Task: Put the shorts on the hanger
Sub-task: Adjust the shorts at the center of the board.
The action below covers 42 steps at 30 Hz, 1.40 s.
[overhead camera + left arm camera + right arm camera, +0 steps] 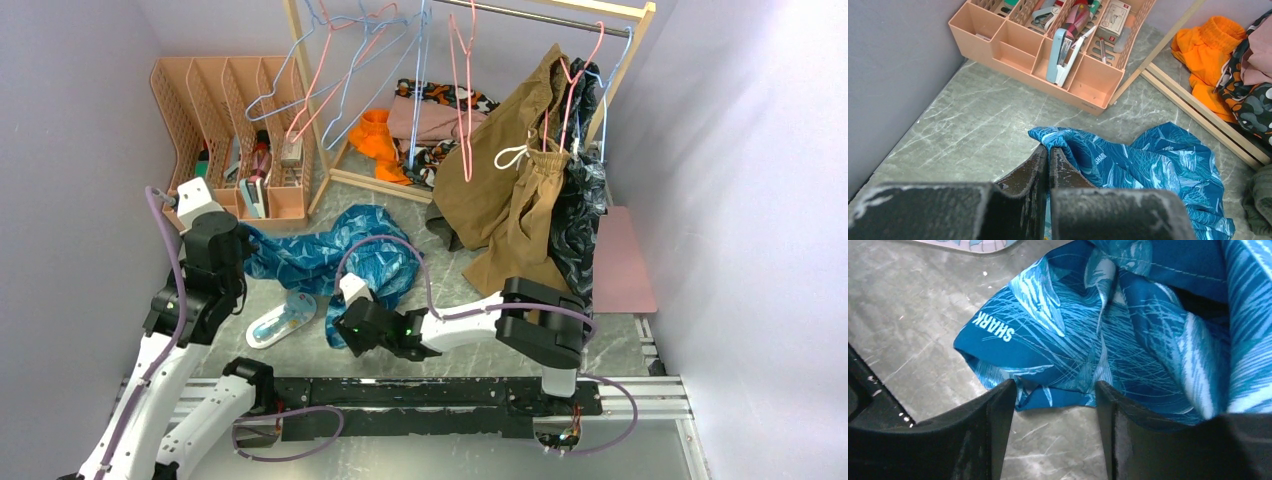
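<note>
**Left arm pinches the shorts, right arm straddles their near hem**

The left arm rises from its base, bends at the elbow and tips its wrist down over the left corner of the shorts (330, 250). The left gripper (1049, 150) has its jaws pressed together on a bunched edge of the teal fabric. From above, its fingers are hidden under the wrist body.

The right arm folds over at its elbow and stretches its forearm low towards the near side of the shorts. The right gripper (1055, 390) has its jaws apart, one finger (998, 415) on each side of a hem fold printed "SHARK". Whether the pads touch the cloth cannot be told.

The shorts lie crumpled on the grey table (400, 440). Their drawstring is out of sight in the folds, and the right wrist view cuts them off at top and right. A pale flat item (282, 322) just beside their near-left edge is too blurred to name. Several hangers hang bare from the rail beyond the shorts, well apart from them
</note>
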Tool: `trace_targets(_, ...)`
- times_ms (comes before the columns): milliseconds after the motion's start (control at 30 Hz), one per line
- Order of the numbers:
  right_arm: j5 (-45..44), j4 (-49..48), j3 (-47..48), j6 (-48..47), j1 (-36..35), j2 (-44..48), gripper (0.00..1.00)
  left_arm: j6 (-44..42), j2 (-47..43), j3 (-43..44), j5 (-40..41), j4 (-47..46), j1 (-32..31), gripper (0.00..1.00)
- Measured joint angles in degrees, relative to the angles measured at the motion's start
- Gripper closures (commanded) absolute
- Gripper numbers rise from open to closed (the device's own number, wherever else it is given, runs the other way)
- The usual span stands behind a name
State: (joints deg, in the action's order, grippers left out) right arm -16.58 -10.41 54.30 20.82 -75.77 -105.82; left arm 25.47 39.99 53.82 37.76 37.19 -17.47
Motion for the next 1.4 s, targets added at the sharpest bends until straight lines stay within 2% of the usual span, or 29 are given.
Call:
trace_targets(133,-3.9,1.3,0.6,0.9,-0.1,-0.6,0.83,0.0,-0.6,-0.2,-0.5,0.1,0.0,0.93)
trace_targets(167,-4.9,1.6,0.5,1.3,-0.1,-0.6,0.97,0.0,-0.8,-0.2,-0.6,0.1,0.0,0.93)
trace_targets(200,-5.4,1.7,0.3,1.3,0.0,-0.4,1.0,0.0,-0.9,-0.2,-0.8,0.2,0.0,0.93)
trace_targets(333,-7.0,4.9,-3.0,2.0,-0.1,5.4,1.0,0.0,-2.1,0.2,-1.6,0.9,0.0,0.93)
trace_targets(467,-7.6,10.3,-2.9,-1.0,-0.1,19.5,1.0,-0.4,-3.0,5.2,-4.3,1.7,0.0,0.93)
trace_targets(600,-8.7,15.4,8.1,-7.7,-0.1,34.3,1.0,-1.4,-3.9,15.6,-9.0,-0.3,0.0,0.93)
trace_targets(767,-7.3,17.9,21.9,-14.7,-0.1,44.9,1.0,-2.4,-4.8,27.5,-13.4,-5.2,0.0,0.93)
trace_targets(867,-5.3,19.3,25.8,-17.1,-0.1,49.1,1.0,-2.7,-5.6,31.7,-15.4,-8.3,0.0,0.93)
trace_targets(1033,-4.6,21.2,26.3,-19.4,-0.1,52.7,1.0,-3.0,-5.3,36.3,-17.5,-11.1,0.0,0.93)
trace_targets(1400,-5.3,23.5,23.3,-21.2,-0.1,54.7,1.0,-5.5,-3.3,36.7,-21.1,-10.8,0.0,0.93)
